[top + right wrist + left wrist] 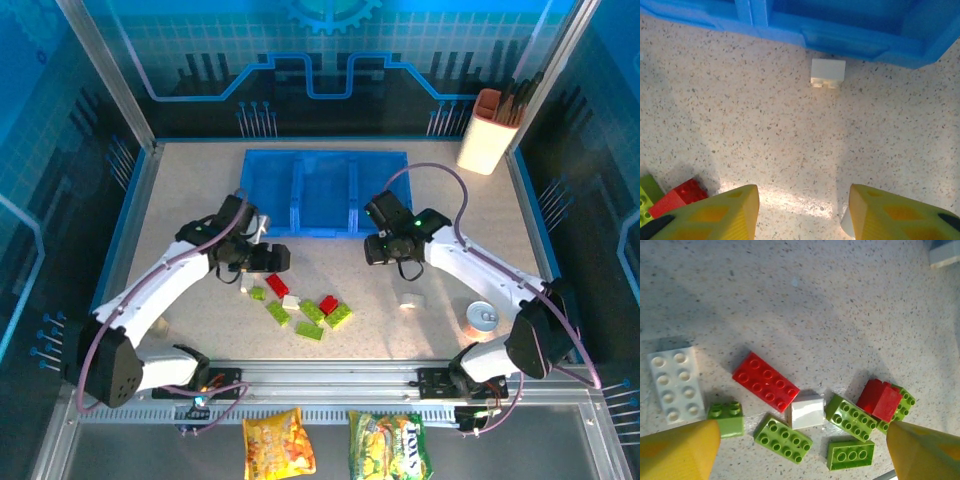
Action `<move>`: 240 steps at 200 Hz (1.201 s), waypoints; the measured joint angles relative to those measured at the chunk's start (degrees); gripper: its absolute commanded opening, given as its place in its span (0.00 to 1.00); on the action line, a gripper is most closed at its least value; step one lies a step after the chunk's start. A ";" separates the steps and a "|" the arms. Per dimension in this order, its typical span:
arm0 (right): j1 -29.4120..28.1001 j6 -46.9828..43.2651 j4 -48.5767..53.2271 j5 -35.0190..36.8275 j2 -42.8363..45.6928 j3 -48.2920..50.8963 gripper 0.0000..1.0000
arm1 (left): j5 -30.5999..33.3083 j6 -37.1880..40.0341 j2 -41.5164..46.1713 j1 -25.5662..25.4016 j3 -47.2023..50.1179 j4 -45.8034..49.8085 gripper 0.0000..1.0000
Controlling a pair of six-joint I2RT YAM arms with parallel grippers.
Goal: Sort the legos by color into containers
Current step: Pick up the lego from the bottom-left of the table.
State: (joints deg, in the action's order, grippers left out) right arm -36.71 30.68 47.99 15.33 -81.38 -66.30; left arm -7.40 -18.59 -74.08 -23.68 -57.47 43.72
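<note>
Judging nothing sorted: our left claw [276,258], right claw [377,249] gape empty; red, green, white plastic bricks [309,329] lie outside the translucent blue tray [325,195].

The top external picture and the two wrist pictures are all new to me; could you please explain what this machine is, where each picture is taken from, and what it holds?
These are two robot arms bolted at the near edge of a table, each ending in a two-finger gripper. The top external picture looks down from above and behind them. The other two come from cameras on the wrists, so the yellow shapes at the bottom are the gripper's own fingers.

Small red, green and white bricks lie on the table, to be sorted by colour into the blue tray. The left gripper hangs open above the pile, with a red brick ahead of it. The right gripper is open near the tray, where one white brick lies beside the wall. Neither holds anything. The cup of utensils and snack bags are bystanders.
</note>
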 measured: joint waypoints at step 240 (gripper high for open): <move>-5.16 6.88 2.14 6.78 12.44 9.42 0.52 | 15.52 -8.28 -11.39 -3.61 3.45 2.54 0.57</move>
State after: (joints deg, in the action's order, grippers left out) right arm -41.87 37.56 50.13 22.11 -68.95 -56.88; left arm 8.12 -26.87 -85.47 -27.29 -54.02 46.26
